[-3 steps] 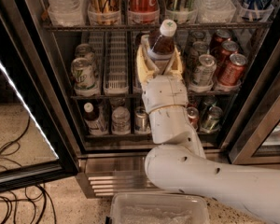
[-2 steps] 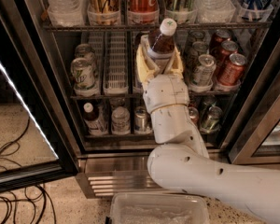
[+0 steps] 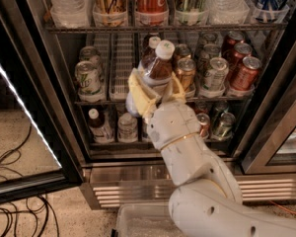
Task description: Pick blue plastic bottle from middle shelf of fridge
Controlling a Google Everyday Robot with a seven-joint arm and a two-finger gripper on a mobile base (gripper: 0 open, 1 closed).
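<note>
The blue plastic bottle (image 3: 157,69), brown liquid under a white cap, leans to the right in front of the middle shelf (image 3: 96,101) of the fridge (image 3: 138,189). My gripper (image 3: 155,87) is shut on its lower body, with a yellowish finger (image 3: 138,90) on each side. The bottle's label is mostly hidden by the fingers. A second white-capped brown bottle (image 3: 152,43) stands just behind it in the same lane. A white slotted lane tray (image 3: 120,65) sits to the left.
Soda cans stand on the middle shelf at left (image 3: 88,76) and right (image 3: 214,73). More cans and a small bottle (image 3: 99,126) are on the bottom shelf. The open glass door (image 3: 19,132) stands at left, cables (image 3: 10,211) lie on the floor, and a clear bin (image 3: 138,225) is below.
The gripper has drawn the bottle slightly left and down, out toward the camera. The arm's wrist has come lower with it, uncovering the second bottle behind.
</note>
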